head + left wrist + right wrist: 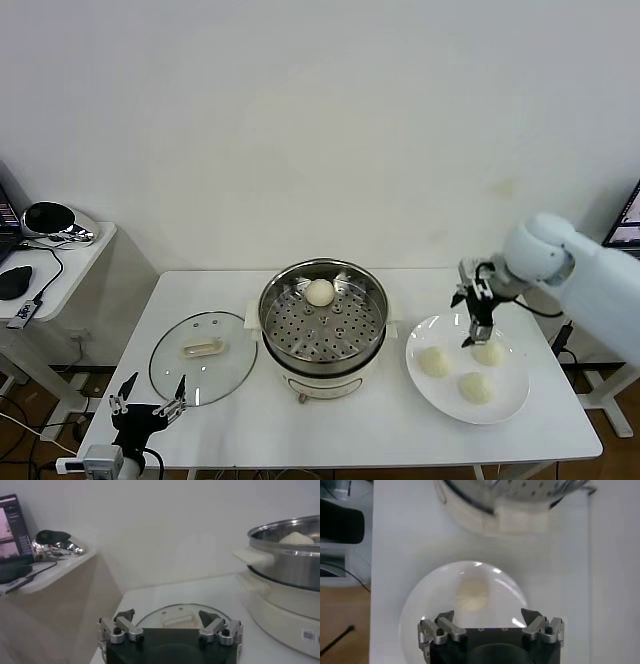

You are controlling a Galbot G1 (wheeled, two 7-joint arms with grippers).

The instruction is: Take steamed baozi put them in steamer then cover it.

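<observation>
1. Reaching in from the robot's right side, the right arm bends at a white elbow joint and points its forearm down toward the white plate [505,402].
2. Its right gripper [470,322] hangs over the plate's rear edge, fingers spread as wide as they go and holding nothing.
3. Three steamed baozi lie on the plate: one [489,352] just below the fingertips, a second [434,362] below and toward the steamer, a third [474,387] nearer the robot.
4. In the right wrist view only one bun [472,594] shows, ahead of the spread fingers [445,626] and apart from them; beyond it sits the steamer's cream base.
5. The steamer [322,322] stands at the table's middle, to the left of that gripper, uncovered, with a fourth baozi [319,292] on the rear part of its perforated tray.
6. The left gripper [148,403] is held well above the near left table edge, fingers fully parted and empty.
7. Just ahead of the left gripper the glass lid [203,356] lies flat on the table, handle up; the steamer is ahead and to its right.
8. The white table [240,420] carries all of these.
</observation>
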